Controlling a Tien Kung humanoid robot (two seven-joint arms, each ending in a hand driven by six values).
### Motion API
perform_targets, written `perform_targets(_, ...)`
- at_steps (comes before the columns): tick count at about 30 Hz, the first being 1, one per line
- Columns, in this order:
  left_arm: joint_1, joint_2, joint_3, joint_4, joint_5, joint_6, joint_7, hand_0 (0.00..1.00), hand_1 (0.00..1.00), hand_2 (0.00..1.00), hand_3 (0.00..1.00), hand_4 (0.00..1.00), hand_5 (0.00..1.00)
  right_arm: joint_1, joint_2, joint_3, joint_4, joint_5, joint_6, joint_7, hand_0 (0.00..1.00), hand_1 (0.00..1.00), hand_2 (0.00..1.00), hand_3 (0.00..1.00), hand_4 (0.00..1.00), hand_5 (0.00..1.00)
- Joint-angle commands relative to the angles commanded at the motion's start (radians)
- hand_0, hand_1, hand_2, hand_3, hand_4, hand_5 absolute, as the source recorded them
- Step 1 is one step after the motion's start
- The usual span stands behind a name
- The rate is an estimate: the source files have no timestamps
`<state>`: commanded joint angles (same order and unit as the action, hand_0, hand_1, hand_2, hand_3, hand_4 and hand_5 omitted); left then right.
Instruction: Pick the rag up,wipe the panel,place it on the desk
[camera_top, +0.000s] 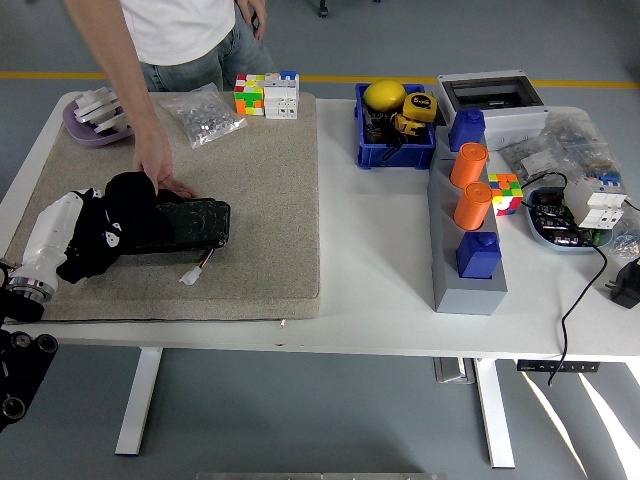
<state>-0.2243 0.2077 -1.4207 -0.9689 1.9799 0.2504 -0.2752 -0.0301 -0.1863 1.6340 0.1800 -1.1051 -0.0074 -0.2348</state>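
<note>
A glossy black panel (190, 222) lies lengthwise on the beige mat (260, 200), with a small white connector (190, 276) on wires at its near side. My left hand (98, 238) comes in from the lower left and is shut on a black rag (125, 205), which it presses on the panel's left end. A person at the far side rests a hand (158, 172) on the panel's far edge, close beside the rag. My right hand is out of view.
On the mat's far side are a purple dish with white parts (95, 115), a bag of small parts (203, 112) and puzzle cubes (266, 94). To the right stand a blue bin (392, 135) and a grey rack with orange cylinders (468, 225).
</note>
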Motion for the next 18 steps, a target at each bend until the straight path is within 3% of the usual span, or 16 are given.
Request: perform_targets(18,-0.056,-0.049,0.18,0.014,-0.003,-0.004,0.01,0.317,0.241,0.495,0.365,0.002,0.002,0.002,-0.004,-0.013,0.0,0.015,0.003,0.001,0.794,0.643,0.691,0.644,0.998,0.557)
